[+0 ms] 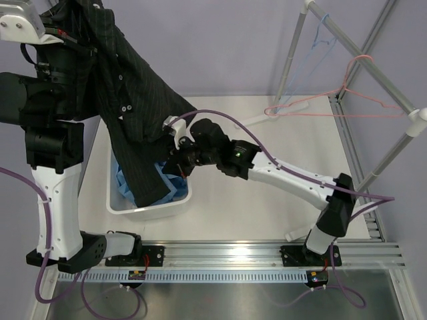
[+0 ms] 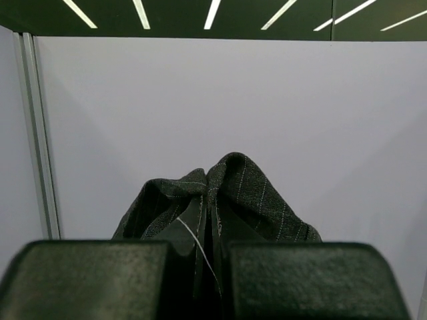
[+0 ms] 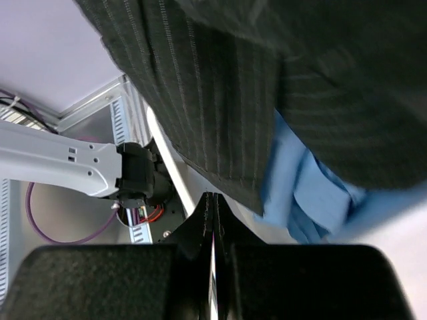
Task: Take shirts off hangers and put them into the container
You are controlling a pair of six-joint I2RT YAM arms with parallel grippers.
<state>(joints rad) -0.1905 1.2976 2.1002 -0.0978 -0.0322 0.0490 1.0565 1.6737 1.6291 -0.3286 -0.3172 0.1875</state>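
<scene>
- left claw (image 2: 213, 267) clamped on black shirt (image 1: 127, 87), held high so the cloth hangs below it over the container (image 1: 150, 211)
- right claw (image 3: 213, 223) pressed together at the shirt's lower edge, probably to guide it in; whether it has caught cloth is unclear
- blue shirt (image 3: 300, 183) just beyond right claw, already in container
</scene>
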